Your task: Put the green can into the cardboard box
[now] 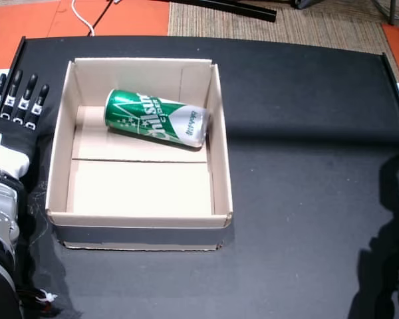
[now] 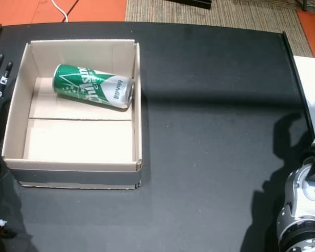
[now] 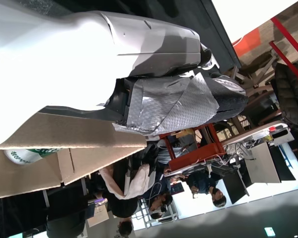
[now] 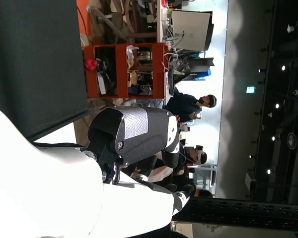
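Note:
The green can (image 1: 155,117) lies on its side in the far part of the cardboard box (image 1: 219,166), its silver end against the right wall; both head views show it, green can (image 2: 93,86) in cardboard box (image 2: 138,121). My left hand (image 1: 13,123) is held over the table just left of the box, fingers (image 1: 28,93) straight and apart, holding nothing. The left wrist view shows the back of that hand (image 3: 174,104), the box wall (image 3: 64,134) and a sliver of the can (image 3: 27,154). My right hand (image 4: 134,134) is off the table's right side; its fingers are hidden.
The black table (image 1: 306,199) stretches to the right of the box. My right forearm (image 2: 304,210) sits at the near right corner. Orange floor and a woven mat lie beyond the far edge. People and a red shelf appear in both wrist views.

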You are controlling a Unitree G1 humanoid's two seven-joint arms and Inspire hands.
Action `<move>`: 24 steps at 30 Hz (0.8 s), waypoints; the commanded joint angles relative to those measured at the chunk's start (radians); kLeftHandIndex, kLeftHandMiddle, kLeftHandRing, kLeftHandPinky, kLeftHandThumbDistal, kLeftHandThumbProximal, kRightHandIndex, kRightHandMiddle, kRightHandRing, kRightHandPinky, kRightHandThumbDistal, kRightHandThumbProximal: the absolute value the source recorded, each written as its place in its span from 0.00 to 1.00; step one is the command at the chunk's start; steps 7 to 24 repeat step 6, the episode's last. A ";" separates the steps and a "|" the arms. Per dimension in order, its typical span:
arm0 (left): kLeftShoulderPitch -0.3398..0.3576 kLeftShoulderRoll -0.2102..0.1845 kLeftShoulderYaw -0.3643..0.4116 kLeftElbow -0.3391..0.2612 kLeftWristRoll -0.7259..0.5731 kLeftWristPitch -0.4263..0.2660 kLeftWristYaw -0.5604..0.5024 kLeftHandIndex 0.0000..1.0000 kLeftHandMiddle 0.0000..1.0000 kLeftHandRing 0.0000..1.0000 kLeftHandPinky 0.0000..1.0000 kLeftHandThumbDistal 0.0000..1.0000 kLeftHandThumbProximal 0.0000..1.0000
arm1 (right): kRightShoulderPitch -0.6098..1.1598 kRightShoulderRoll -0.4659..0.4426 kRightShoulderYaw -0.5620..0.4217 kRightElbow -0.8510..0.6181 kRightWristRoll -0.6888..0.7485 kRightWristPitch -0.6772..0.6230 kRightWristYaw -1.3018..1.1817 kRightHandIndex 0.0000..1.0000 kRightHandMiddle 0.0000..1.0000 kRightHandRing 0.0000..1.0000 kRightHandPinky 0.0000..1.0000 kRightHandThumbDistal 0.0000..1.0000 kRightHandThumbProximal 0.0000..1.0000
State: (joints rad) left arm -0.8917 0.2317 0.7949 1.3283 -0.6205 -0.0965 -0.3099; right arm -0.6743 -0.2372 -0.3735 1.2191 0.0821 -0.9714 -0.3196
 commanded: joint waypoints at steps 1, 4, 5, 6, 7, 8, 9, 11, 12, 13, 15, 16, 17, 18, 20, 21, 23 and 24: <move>0.003 0.007 0.003 0.007 0.003 0.000 0.006 0.66 0.65 0.80 0.93 0.00 1.00 | -0.004 -0.010 -0.007 -0.004 0.012 0.005 0.010 0.81 0.80 0.90 1.00 0.00 0.19; 0.003 0.008 0.003 0.007 0.005 -0.002 0.007 0.65 0.65 0.79 0.91 0.00 0.99 | -0.004 -0.010 -0.006 -0.004 0.008 0.009 0.013 0.80 0.79 0.89 1.00 0.00 0.17; 0.003 0.007 0.003 0.007 0.005 -0.003 0.006 0.65 0.65 0.78 0.91 0.00 0.99 | -0.004 -0.009 -0.006 -0.004 0.008 0.011 0.016 0.80 0.79 0.89 1.00 0.00 0.17; 0.003 0.007 0.003 0.007 0.006 -0.003 0.007 0.65 0.66 0.78 0.91 0.00 0.99 | -0.005 -0.009 -0.006 -0.004 0.009 0.012 0.020 0.80 0.79 0.89 1.00 0.00 0.17; 0.003 0.007 0.003 0.007 0.006 -0.003 0.007 0.65 0.66 0.78 0.91 0.00 0.99 | -0.005 -0.009 -0.006 -0.004 0.009 0.012 0.020 0.80 0.79 0.89 1.00 0.00 0.17; 0.003 0.007 0.003 0.007 0.006 -0.003 0.007 0.65 0.66 0.78 0.91 0.00 0.99 | -0.005 -0.009 -0.006 -0.004 0.009 0.012 0.020 0.80 0.79 0.89 1.00 0.00 0.17; 0.003 0.007 0.003 0.007 0.006 -0.003 0.007 0.65 0.66 0.78 0.91 0.00 0.99 | -0.005 -0.009 -0.006 -0.004 0.009 0.012 0.020 0.80 0.79 0.89 1.00 0.00 0.17; 0.003 0.007 0.003 0.007 0.006 -0.003 0.007 0.65 0.66 0.78 0.91 0.00 0.99 | -0.005 -0.009 -0.006 -0.004 0.009 0.012 0.020 0.80 0.79 0.89 1.00 0.00 0.17; 0.003 0.007 0.003 0.007 0.006 -0.003 0.007 0.65 0.66 0.78 0.91 0.00 0.99 | -0.005 -0.009 -0.006 -0.004 0.009 0.012 0.020 0.80 0.79 0.89 1.00 0.00 0.17; 0.003 0.007 0.003 0.007 0.006 -0.003 0.007 0.65 0.66 0.78 0.91 0.00 0.99 | -0.005 -0.009 -0.006 -0.004 0.009 0.012 0.020 0.80 0.79 0.89 1.00 0.00 0.17; 0.003 0.007 0.003 0.007 0.006 -0.003 0.007 0.65 0.66 0.78 0.91 0.00 0.99 | -0.005 -0.009 -0.006 -0.004 0.009 0.012 0.020 0.80 0.79 0.89 1.00 0.00 0.17; 0.003 0.007 0.003 0.007 0.006 -0.003 0.007 0.65 0.66 0.78 0.91 0.00 0.99 | -0.005 -0.009 -0.006 -0.004 0.009 0.012 0.020 0.80 0.79 0.89 1.00 0.00 0.17; 0.003 0.007 0.003 0.007 0.006 -0.003 0.007 0.65 0.66 0.78 0.91 0.00 0.99 | -0.005 -0.009 -0.006 -0.004 0.009 0.012 0.020 0.80 0.79 0.89 1.00 0.00 0.17; 0.003 0.007 0.003 0.007 0.006 -0.003 0.007 0.65 0.66 0.78 0.91 0.00 0.99 | -0.005 -0.009 -0.006 -0.004 0.009 0.012 0.020 0.80 0.79 0.89 1.00 0.00 0.17; 0.003 0.007 0.003 0.007 0.006 -0.003 0.007 0.65 0.66 0.78 0.91 0.00 0.99 | -0.005 -0.009 -0.006 -0.004 0.009 0.012 0.020 0.80 0.79 0.89 1.00 0.00 0.17; 0.003 0.007 0.003 0.007 0.006 -0.003 0.007 0.65 0.66 0.78 0.91 0.00 0.99 | -0.005 -0.009 -0.006 -0.004 0.009 0.012 0.020 0.80 0.79 0.89 1.00 0.00 0.17; 0.003 0.007 0.003 0.007 0.006 -0.003 0.007 0.65 0.66 0.78 0.91 0.00 0.99 | -0.005 -0.009 -0.006 -0.004 0.009 0.012 0.020 0.80 0.79 0.89 1.00 0.00 0.17; 0.003 0.007 0.003 0.007 0.006 -0.003 0.007 0.65 0.66 0.78 0.91 0.00 0.99 | -0.005 -0.009 -0.006 -0.004 0.009 0.012 0.020 0.80 0.79 0.89 1.00 0.00 0.17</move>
